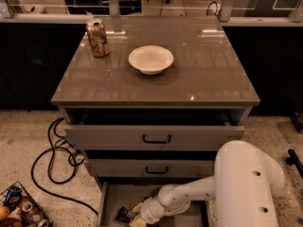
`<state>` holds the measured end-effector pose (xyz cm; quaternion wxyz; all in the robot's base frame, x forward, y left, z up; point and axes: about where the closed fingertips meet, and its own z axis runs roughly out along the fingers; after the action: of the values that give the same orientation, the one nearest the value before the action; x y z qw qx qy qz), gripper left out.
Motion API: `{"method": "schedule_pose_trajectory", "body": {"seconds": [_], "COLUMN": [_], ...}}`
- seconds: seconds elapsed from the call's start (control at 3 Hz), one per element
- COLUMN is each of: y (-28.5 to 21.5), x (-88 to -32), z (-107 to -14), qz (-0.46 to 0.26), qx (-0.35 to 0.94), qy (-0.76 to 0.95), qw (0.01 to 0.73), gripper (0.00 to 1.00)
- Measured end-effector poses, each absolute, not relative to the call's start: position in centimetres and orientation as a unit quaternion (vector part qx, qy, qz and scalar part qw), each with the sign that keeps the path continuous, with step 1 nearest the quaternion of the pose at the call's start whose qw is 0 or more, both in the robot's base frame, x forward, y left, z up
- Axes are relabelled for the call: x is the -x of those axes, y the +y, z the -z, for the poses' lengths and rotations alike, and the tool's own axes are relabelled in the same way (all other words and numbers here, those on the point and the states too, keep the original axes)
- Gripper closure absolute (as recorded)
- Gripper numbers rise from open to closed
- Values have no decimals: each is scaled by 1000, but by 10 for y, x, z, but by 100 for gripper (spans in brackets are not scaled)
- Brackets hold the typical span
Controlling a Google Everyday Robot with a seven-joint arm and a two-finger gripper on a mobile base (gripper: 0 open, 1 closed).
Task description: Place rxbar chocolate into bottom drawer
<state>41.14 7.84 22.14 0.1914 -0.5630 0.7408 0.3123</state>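
Observation:
The bottom drawer (110,197) is pulled out at the foot of the grey cabinet, showing a plain grey floor. My gripper (136,214) reaches into it from the right, low over the floor at the front. The rxbar chocolate (125,215), a small black wrapper with white lettering, lies at the gripper's left tip, touching or held by it. My white arm (236,183) fills the lower right and hides the drawer's right half.
On the cabinet top stand a white bowl (151,59) and a brown-gold can (97,38) at the back left. The two upper drawers (156,137) with black handles sit slightly open. A black cable (52,157) and a basket of cans (21,211) lie on the floor at left.

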Motion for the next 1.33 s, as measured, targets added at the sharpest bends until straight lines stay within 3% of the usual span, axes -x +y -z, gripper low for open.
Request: {"method": "schedule_pose_trajectory", "body": {"seconds": [0.33, 0.67, 1.33], "y": [85, 87, 89], "x": [-413, -412, -409], "z": [-201, -198, -197], "qz": [-309, -309, -311], "qx": [536, 533, 533], "qy": [763, 765, 765], "qw": [188, 187, 185], "gripper": [100, 86, 39]}}
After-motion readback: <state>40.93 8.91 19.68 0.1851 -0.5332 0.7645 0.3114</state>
